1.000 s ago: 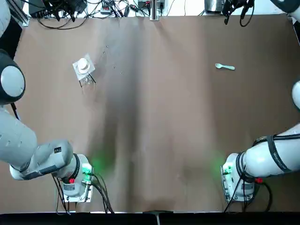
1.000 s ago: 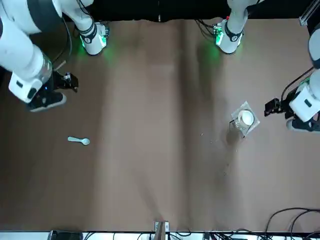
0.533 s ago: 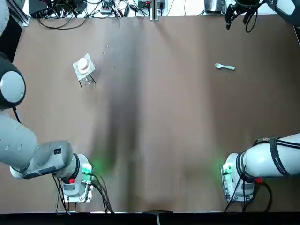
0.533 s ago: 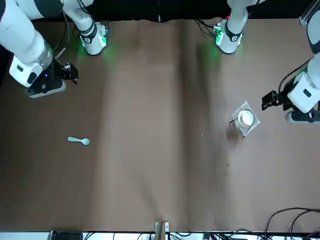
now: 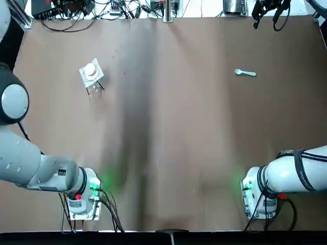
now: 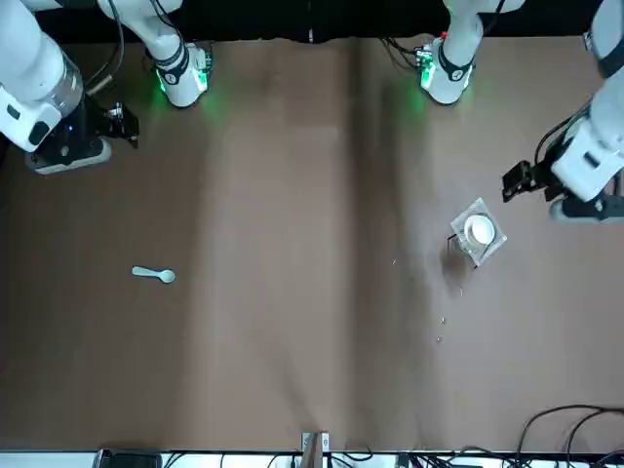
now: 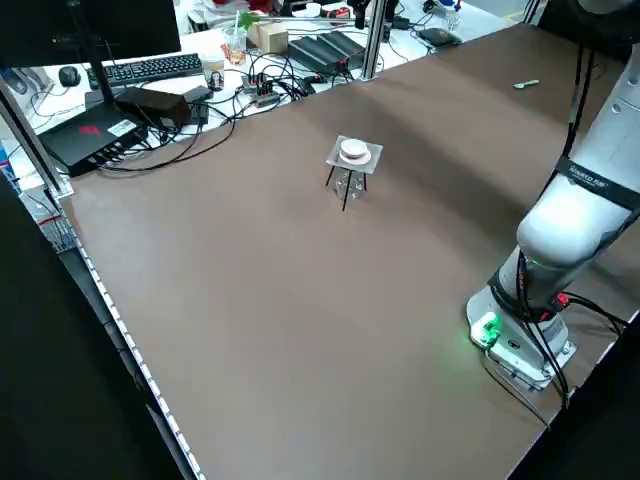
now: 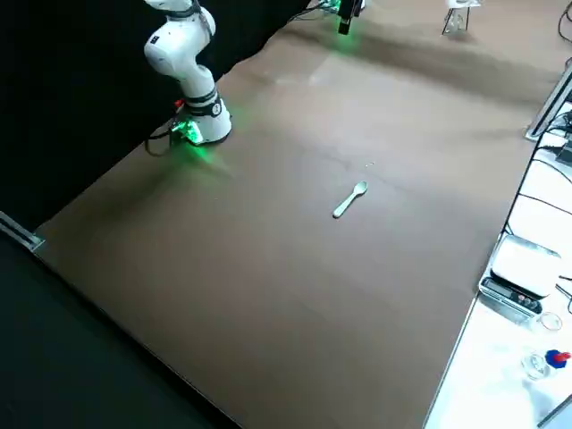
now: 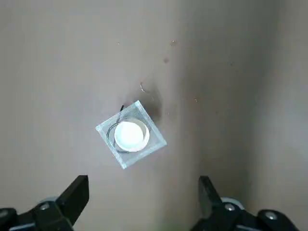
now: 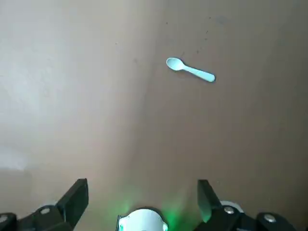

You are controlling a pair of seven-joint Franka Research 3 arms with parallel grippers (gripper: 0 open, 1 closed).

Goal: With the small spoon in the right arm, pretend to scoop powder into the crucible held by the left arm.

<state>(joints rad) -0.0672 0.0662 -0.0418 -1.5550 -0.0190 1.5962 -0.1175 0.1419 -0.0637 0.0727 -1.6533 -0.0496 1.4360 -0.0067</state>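
The white crucible (image 5: pixel 91 71) sits on a square wire mesh atop a small tripod at the table's far left, also seen in the front view (image 6: pixel 478 231). The pale small spoon (image 5: pixel 245 73) lies flat at the far right. My left gripper (image 6: pixel 515 182) hovers high beside the crucible, open and empty; its wrist view shows the crucible (image 9: pixel 130 134) below, ahead of its spread fingers (image 9: pixel 73 197). My right gripper (image 6: pixel 125 125) hangs high on the spoon's side, open and empty, with the spoon (image 10: pixel 190 70) well ahead of its fingers (image 10: pixel 74 196).
Both arm bases (image 5: pixel 82 196) glow green at the near edge. Cables, a keyboard and boxes (image 7: pixel 150 90) crowd the far edge beyond the brown table (image 5: pixel 168 127). A few small specks (image 6: pixel 441 327) lie near the tripod.
Both grippers have shifted toward the robot's side of the table in the front view, the left one also edging toward the middle. Spoon and crucible have not moved.
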